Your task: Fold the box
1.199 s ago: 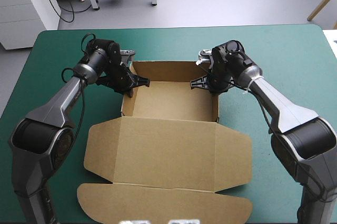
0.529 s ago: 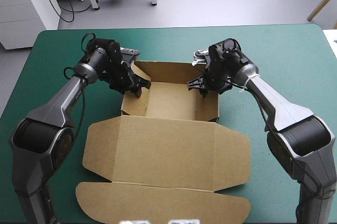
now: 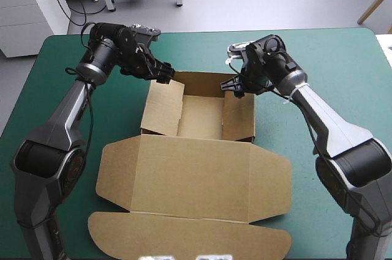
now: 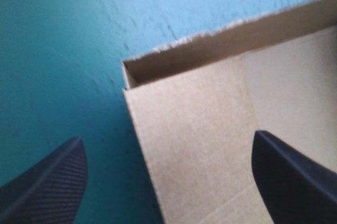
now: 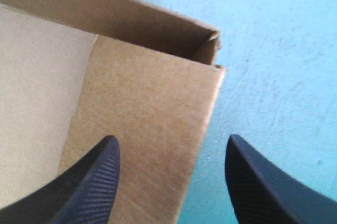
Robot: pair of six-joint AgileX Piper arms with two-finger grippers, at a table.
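We saw the box in the middle of the table, on the teal-green cover. It was a cut sheet of matte brown board. Its far part was raised into a shallow rectangular tray, and both side panels leaned inward over the floor. The lid lay flat towards the near edge and ended in a long flap with rounded corners.

The left gripper hung at the tray's far left corner and the right gripper at its far right corner.

In the left wrist view the left gripper had its black fingers spread wide, with nothing between them. The corner of the box sat ahead of it. The far wall's cut edge looked fuzzy and slightly ragged, and the panel's face was fibrous and dull. The cover beside it was faintly mottled.

In the right wrist view the right gripper was likewise parted and gripped nothing. Its finger pads were finely ribbed. Ahead of them the side panel of the box met the far wall at a small open notch. The cover there bore thin pale scuffs.
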